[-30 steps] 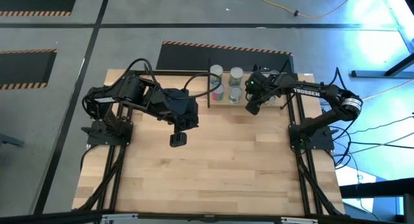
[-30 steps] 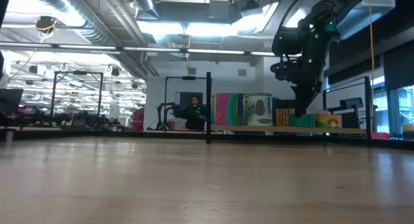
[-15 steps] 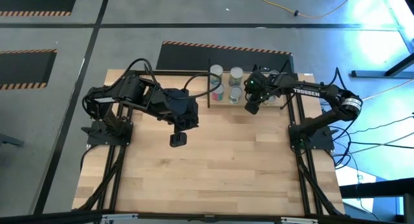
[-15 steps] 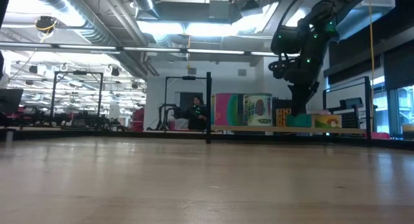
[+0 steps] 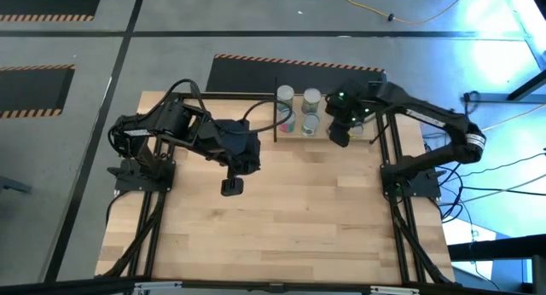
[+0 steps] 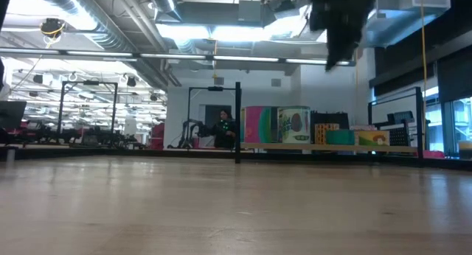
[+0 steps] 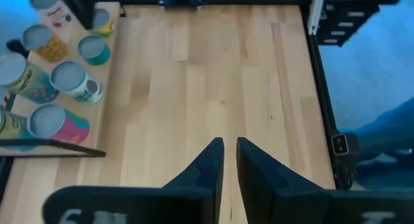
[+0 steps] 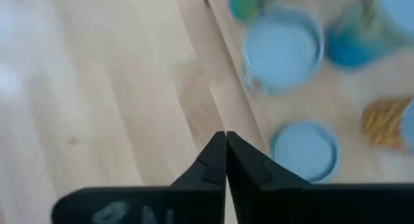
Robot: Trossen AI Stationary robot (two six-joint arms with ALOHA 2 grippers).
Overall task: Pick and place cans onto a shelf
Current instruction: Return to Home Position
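I see the cans [image 5: 300, 112] standing upright and close together on the shelf [image 5: 368, 140], at the far edge of the counter [image 5: 281, 218]. My right gripper [image 8: 225, 160] hangs above the shelf beside them, its fingers pressed together and holding nothing. My left gripper [image 7: 229, 160] waits over the bare middle of the counter, well apart from the cans, its fingers parted by only a narrow gap, also with nothing between.

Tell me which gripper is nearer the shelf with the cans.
Right. The right gripper hangs over the shelf's front edge, just beside the cans. The left gripper hangs over bare tabletop, well off to the shelf's left and nearer the table's front.
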